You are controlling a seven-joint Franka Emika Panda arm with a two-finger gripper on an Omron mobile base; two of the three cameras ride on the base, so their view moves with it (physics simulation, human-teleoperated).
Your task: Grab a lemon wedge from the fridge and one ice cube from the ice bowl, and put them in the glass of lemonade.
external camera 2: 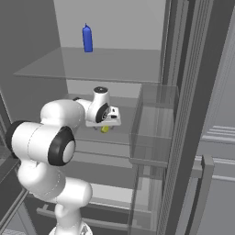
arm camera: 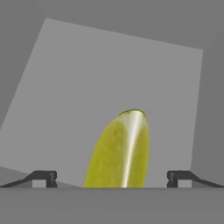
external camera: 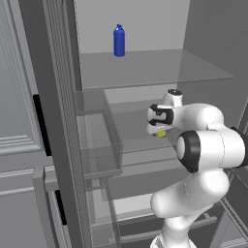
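Lemon wedge centred between open jaws.
We see the gripper (arm camera: pixel 112 178) fully open, holding nothing; the lemon wedge (arm camera: pixel 119 151) lies directly ahead on the fridge (external camera: pixel 145 68) shelf, long axis along our approach.

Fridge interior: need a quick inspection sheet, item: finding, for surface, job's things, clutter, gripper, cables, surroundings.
Surface: clear fridge shelf under the hand, inside the open fridge.
Job's things: lemon wedge lies on that shelf, between the fingertips in the hand view, not gripped.
Clutter: blue bottle upright on the shelf above, at the back.
Gripper: gripper open, reaching into the fridge, straddling the wedge.
Cables: nothing seen.
Surroundings: clear door bin on the fridge door; panelled grey cabinets beside the fridge.
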